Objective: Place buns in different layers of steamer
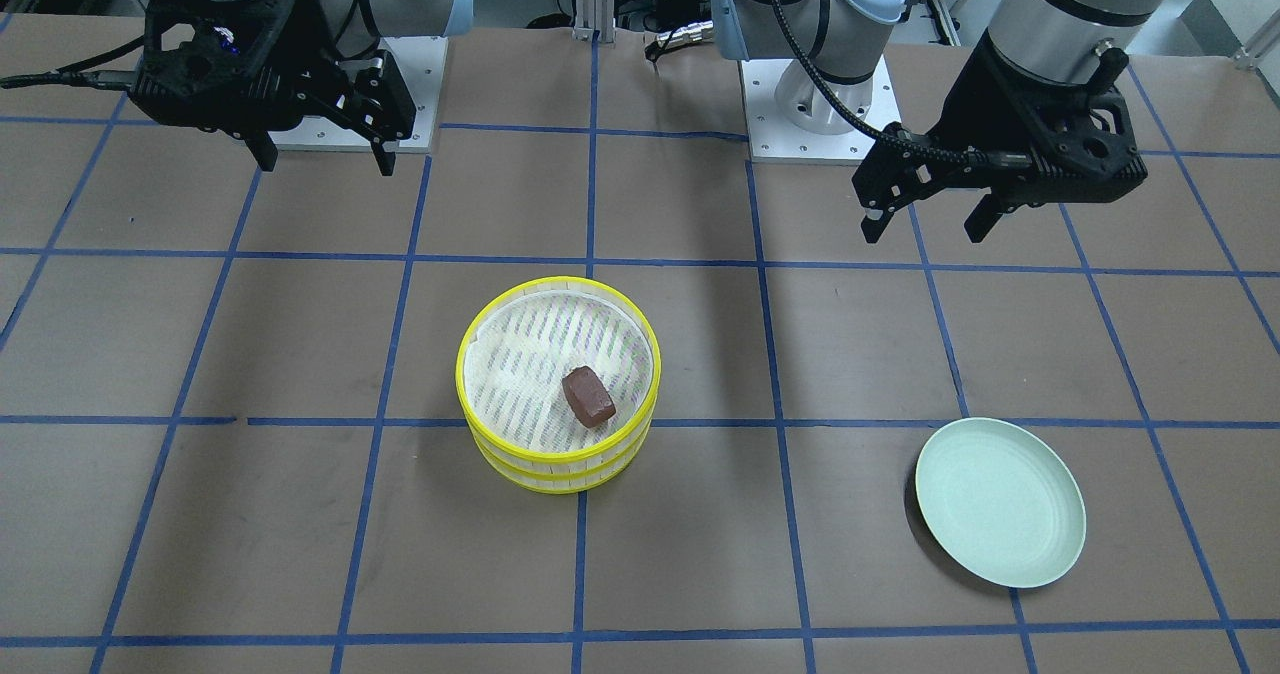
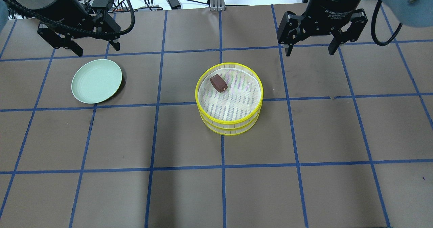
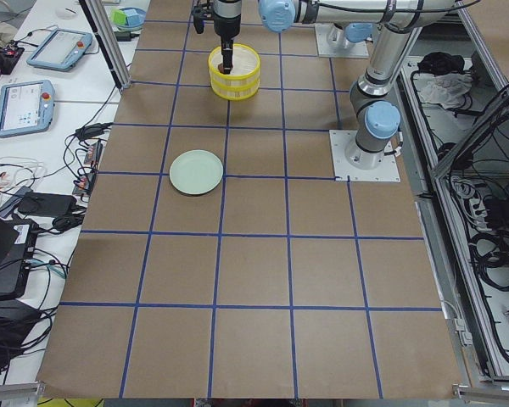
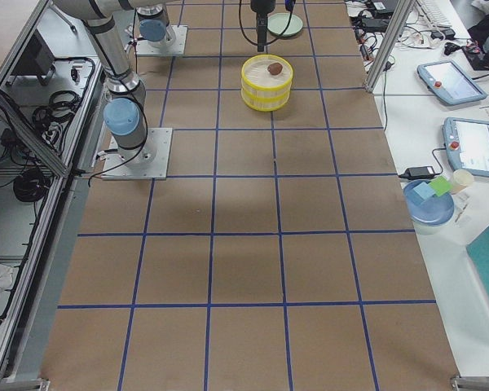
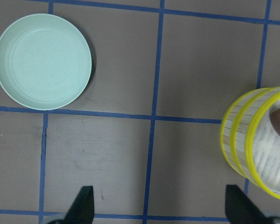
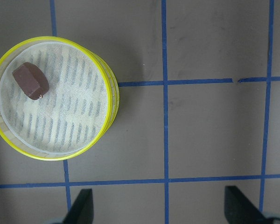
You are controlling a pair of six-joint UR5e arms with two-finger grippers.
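Note:
The steamer [image 2: 230, 123] is two stacked yellow-rimmed trays near the table's middle; it also shows in the front view [image 1: 556, 469]. The dark reddish-brown bun [image 2: 218, 83] lies on the top tray's white mesh, toward the rim; the right wrist view shows it too [image 6: 30, 80]. The cream-white bun shows in no view. My left gripper [image 2: 98, 50] is open and empty, hovering beside the pale green plate [image 2: 96, 81]. My right gripper [image 2: 309, 51] is open and empty, hovering above the table to the steamer's right and nearer to me.
The green plate [image 1: 1000, 502] holds nothing and lies well to the steamer's left in the overhead view. The brown table cover carries a blue tape grid. Both arm bases [image 1: 820, 114] stand at the robot's edge of the table.

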